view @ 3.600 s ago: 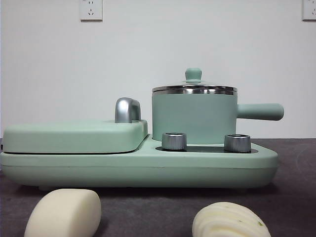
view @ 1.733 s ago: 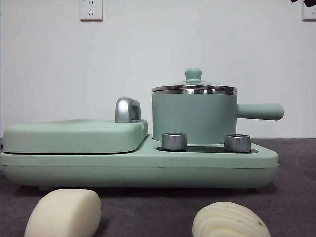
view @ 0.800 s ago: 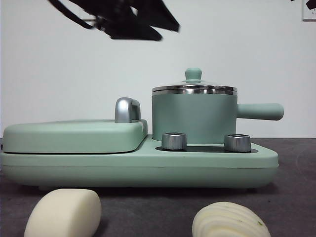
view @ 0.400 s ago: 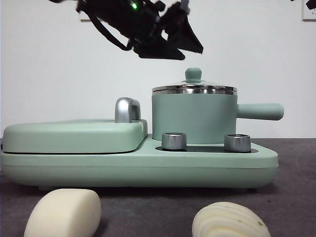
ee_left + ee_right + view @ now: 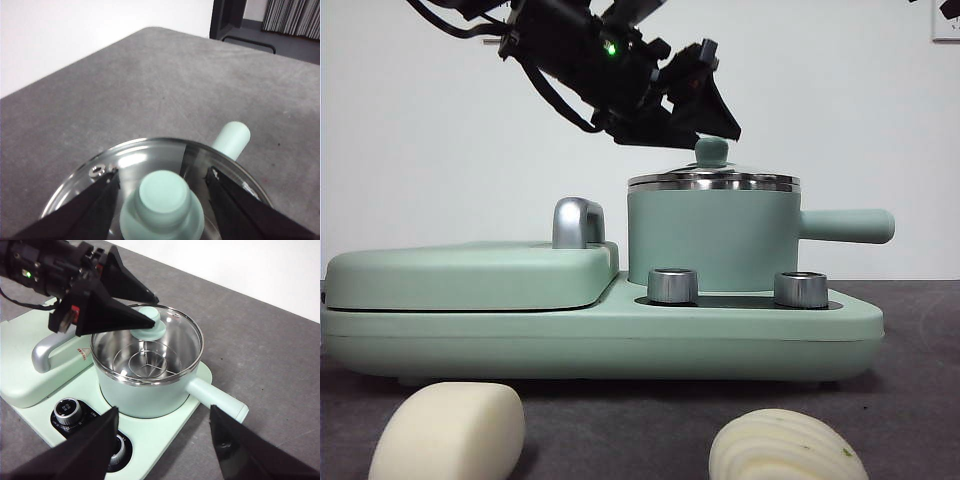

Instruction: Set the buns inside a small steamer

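The left gripper (image 5: 161,185) was held open around the lid knob (image 5: 163,192), one jaw on each side, nothing gripped; the steamer (image 5: 712,240) stood closed, the buns (image 5: 448,432) lying near, in front

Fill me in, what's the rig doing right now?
The left gripper is at the small steamer, its jaws open on either side of the green lid knob and not yet closed on it. The glass lid is on. The right gripper hangs open above the appliance, waiting. Both buns, the smooth bun and the ridged bun, lie on the table in front of the cooker base.
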You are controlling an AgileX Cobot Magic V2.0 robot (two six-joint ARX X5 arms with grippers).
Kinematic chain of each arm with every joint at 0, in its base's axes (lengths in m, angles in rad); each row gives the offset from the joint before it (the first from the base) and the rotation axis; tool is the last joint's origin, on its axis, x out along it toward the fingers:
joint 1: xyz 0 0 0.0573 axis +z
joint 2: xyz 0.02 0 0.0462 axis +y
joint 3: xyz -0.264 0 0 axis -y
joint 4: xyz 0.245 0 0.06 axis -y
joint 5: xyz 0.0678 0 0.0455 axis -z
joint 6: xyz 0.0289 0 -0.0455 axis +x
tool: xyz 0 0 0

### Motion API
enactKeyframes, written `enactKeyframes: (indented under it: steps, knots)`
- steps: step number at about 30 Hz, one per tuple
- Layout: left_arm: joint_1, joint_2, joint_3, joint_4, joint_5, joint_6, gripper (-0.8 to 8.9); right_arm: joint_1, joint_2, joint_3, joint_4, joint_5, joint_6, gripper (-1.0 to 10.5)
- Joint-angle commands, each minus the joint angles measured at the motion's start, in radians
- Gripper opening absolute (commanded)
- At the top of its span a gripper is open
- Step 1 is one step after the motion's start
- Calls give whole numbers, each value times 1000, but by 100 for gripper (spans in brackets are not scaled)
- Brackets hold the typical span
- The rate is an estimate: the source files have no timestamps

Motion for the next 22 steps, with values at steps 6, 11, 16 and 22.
enactKeyframes:
  steps: [6,11,16,22]
  knots:
    - [-8,35,26,13,-2,13,277,3,3,16,9,2,17,290]
    - [-8,35,26,10,-2,13,177,3,3,16,9,2,18,290]
    - [-8,35,26,-17,-2,13,7,3,3,16,9,2,19,290]
    - [-8,35,26,-56,-2,13,7,3,3,16,9,2,36,290]
